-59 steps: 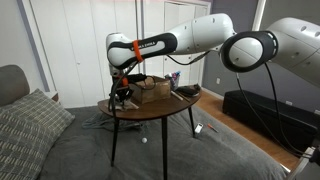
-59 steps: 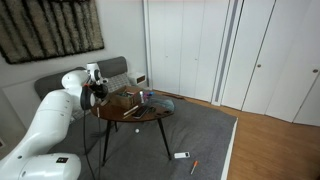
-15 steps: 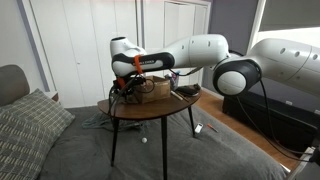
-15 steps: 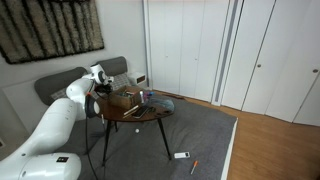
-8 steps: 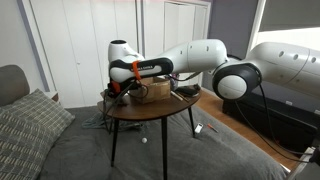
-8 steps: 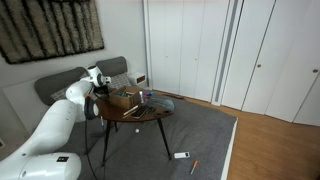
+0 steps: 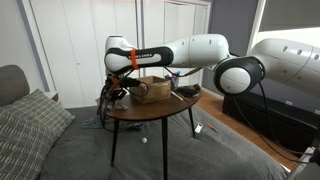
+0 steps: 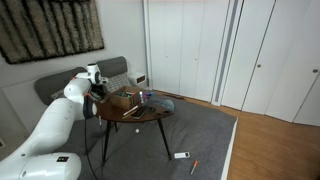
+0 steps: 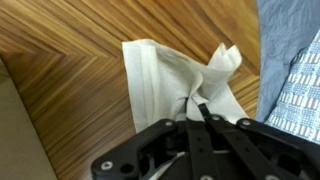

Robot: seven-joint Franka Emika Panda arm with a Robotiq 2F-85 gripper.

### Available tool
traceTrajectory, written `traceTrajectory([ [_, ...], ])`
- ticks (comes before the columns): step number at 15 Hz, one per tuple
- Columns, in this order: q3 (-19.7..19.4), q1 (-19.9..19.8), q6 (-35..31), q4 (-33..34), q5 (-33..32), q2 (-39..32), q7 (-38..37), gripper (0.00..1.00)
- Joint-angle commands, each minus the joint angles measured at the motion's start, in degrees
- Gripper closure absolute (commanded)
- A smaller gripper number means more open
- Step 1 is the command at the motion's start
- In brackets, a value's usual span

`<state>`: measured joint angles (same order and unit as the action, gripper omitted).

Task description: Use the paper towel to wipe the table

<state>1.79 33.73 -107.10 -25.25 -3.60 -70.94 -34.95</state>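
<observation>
In the wrist view the pale paper towel [image 9: 165, 75] lies rumpled on the dark brown wooden table top [image 9: 70, 50]. My gripper [image 9: 196, 106] is shut on the towel's bunched right part and presses it against the wood near the table's edge. In both exterior views the gripper [image 7: 114, 93] [image 8: 100, 93] is low over the table [image 7: 150, 110] [image 8: 140, 115], at the end nearest the couch. The towel itself can be made out under the gripper in one of them.
A brown cardboard box [image 7: 154, 88] [image 8: 121, 98] stands on the table beside the gripper, with small items behind it. Beyond the table edge are a grey couch with a patterned pillow [image 7: 30, 125] [image 9: 295, 70]. A low black bench [image 7: 275, 115] stands by the wall.
My gripper has slid with the towel across the table top toward the couch-side edge, moving away from the cardboard box.
</observation>
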Motion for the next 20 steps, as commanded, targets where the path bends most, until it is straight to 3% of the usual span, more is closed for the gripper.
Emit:
traceTrajectory([
  [1,1.04,-0.79,8.66,-3.02,2.39,1.92,0.14,1.00],
  [5,1.92,-1.50,15.80,-2.63,3.75,2.60,0.70,1.00],
  [12,2.36,-2.20,17.81,-1.70,4.05,2.65,3.78,1.00],
  [20,4.60,-4.40,20.99,-2.29,4.23,3.35,23.87,1.00],
])
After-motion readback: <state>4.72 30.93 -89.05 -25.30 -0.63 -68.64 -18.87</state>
